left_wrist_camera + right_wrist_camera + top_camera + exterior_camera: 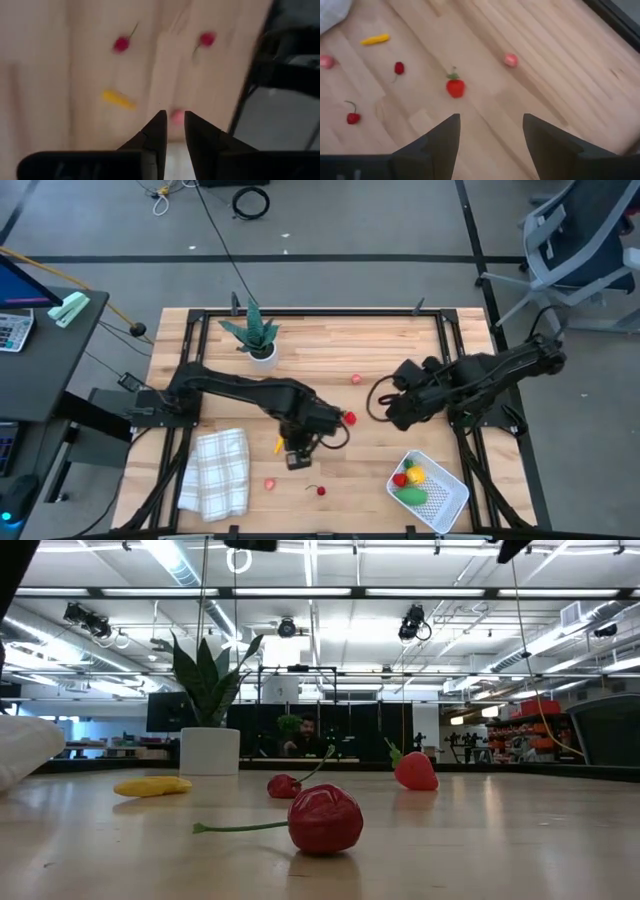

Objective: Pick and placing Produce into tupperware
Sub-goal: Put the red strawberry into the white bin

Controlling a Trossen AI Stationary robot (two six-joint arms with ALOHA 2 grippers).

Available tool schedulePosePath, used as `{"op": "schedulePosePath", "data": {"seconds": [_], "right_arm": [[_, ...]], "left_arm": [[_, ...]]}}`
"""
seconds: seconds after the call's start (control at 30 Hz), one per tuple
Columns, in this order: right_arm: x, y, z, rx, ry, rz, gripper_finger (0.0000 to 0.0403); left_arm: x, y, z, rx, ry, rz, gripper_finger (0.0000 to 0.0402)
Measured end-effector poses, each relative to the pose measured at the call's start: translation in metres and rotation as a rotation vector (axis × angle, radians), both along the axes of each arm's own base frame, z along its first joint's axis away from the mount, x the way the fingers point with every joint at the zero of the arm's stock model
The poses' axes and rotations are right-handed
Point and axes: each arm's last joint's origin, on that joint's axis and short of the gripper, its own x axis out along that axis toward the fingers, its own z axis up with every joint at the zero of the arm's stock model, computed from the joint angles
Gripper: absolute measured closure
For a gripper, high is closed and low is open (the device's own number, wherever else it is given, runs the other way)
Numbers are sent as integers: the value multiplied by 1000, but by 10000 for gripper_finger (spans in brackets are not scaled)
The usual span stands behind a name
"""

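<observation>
The white mesh-patterned tupperware (pixel 447 498) sits at the table's near right and holds a yellow pepper (pixel 415 474), a green oblong piece (pixel 410 496) and a small red piece. Loose on the wood lie a strawberry (pixel 349 418) (pixel 455 87), a pink piece (pixel 356 379) (pixel 510 60), a thin orange-yellow piece (pixel 278 445) (pixel 118 99), another pink piece (pixel 269 483) and cherries (pixel 320 490) (pixel 325 820). My left gripper (pixel 298 458) (pixel 174 124) hovers at mid-table, fingers only narrowly apart, holding nothing. My right gripper (pixel 385 406) (pixel 490 122) hangs partly open, right of the strawberry.
A spiky plant in a white pot (pixel 262 352) (pixel 210 750) stands at the far middle. A folded white checked cloth (pixel 215 472) lies near left. A dark rail frames the table's edges. Bare wood lies between the two grippers and the tupperware. A person (pixel 305 735) sits far behind.
</observation>
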Motion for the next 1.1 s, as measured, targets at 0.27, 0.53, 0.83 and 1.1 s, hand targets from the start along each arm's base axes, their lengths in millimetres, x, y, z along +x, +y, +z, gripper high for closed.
{"op": "schedulePosePath", "data": {"seconds": [0.27,0.53,0.83,1.1], "right_arm": [[57,10,-37,15,33,16,176],[104,7,-90,82,156,-24,174],[121,-2,-109,91,180,-51,174],[130,-12,-109,92,131,-18,174]], "left_arm": [[-14,1,14,101,-38,-38,322],[-18,6,21,128,-65,-30,306],[-89,35,104,68,-310,82,328],[-178,62,164,40,-558,276,327]]}}
